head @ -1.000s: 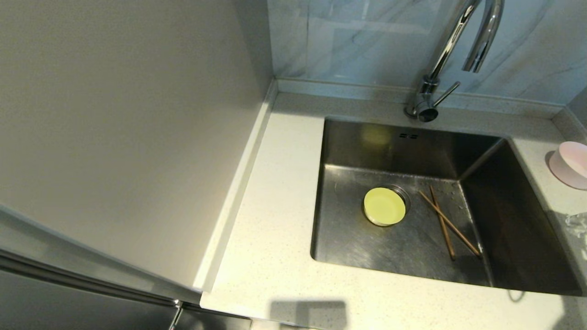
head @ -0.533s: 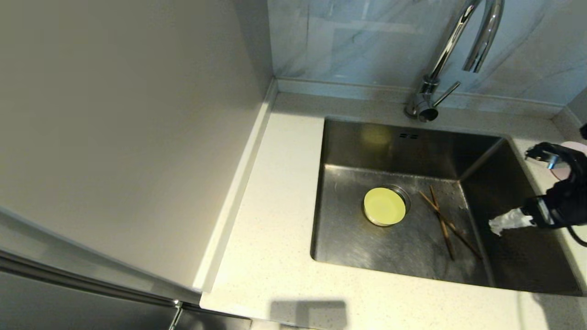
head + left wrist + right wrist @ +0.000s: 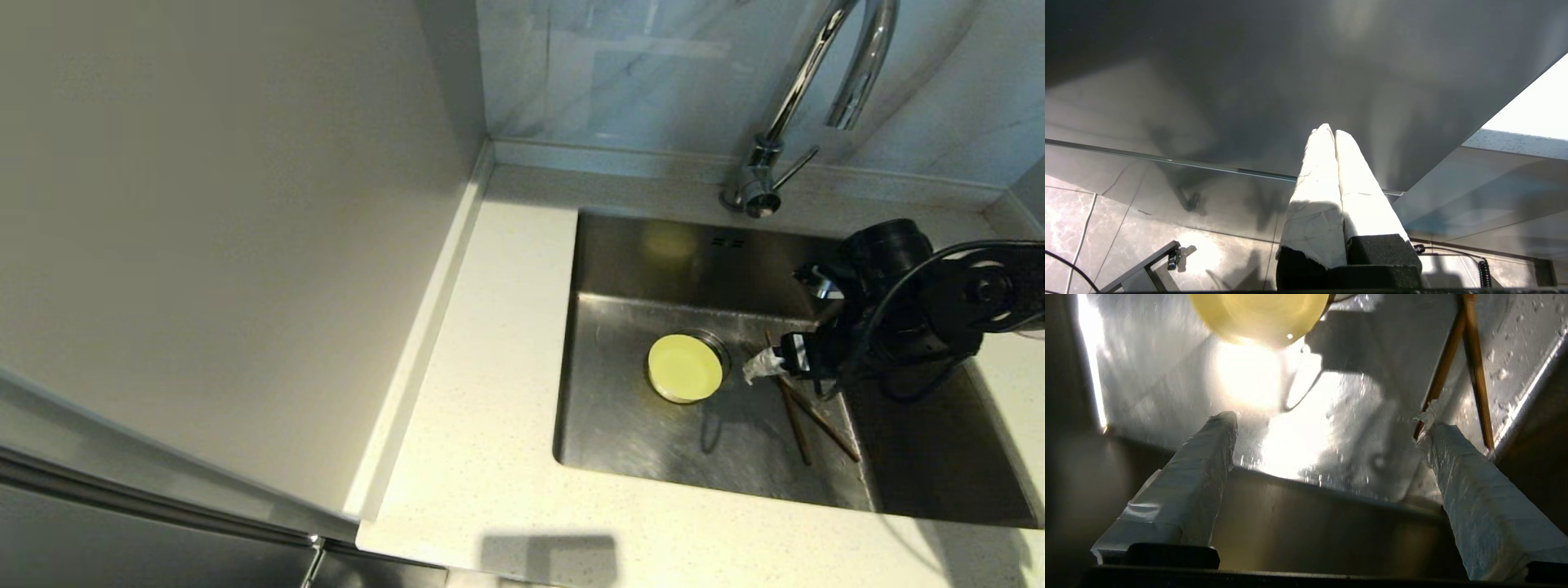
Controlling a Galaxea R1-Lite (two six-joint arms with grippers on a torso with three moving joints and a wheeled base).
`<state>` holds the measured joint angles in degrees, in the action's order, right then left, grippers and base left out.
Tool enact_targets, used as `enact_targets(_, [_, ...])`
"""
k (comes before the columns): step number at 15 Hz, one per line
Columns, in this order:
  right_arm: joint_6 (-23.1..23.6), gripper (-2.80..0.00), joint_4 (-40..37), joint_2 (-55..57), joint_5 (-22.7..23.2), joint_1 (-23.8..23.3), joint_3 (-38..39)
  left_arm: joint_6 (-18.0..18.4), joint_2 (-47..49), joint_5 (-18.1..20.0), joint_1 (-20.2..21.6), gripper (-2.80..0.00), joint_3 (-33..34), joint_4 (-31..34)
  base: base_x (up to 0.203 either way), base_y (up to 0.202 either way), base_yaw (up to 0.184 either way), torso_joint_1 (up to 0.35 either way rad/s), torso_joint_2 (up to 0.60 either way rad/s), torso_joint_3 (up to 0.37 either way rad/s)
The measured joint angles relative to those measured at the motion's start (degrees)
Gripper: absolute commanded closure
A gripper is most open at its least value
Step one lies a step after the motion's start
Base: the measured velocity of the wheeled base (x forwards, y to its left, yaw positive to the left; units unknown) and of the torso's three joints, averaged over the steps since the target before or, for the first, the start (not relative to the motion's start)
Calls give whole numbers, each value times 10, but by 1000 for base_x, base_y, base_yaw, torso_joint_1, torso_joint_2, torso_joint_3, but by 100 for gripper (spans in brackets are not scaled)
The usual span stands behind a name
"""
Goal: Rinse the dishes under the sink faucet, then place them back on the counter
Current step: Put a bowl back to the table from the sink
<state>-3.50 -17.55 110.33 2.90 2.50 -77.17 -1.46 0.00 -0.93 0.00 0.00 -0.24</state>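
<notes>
The yellow-green bowl [image 3: 685, 368] sat on the sink [image 3: 735, 433] drain, chopsticks [image 3: 796, 400] right of it; you'd have judged both unrinsed. Your right tool [image 3: 784, 327] hovered there, spread wide, empty. The left tool [image 3: 1331, 134], pressed together, parked away.

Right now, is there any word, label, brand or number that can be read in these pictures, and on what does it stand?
None. No writing shows on the faucet, the sink, the yellow-green bowl, the chopsticks or the counter.
</notes>
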Motion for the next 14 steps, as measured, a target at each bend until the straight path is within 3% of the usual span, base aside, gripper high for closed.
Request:
enact_targets(6, [-58, -280, 11, 106, -71, 10, -110, 0, 0, 0, 0, 0, 0, 0, 0, 0, 0, 0, 0, 0])
enact_targets(14, [-82, -280, 12, 193, -73, 53, -160, 0, 0, 0, 0, 0, 0, 0, 0, 0, 0, 0, 0, 0])
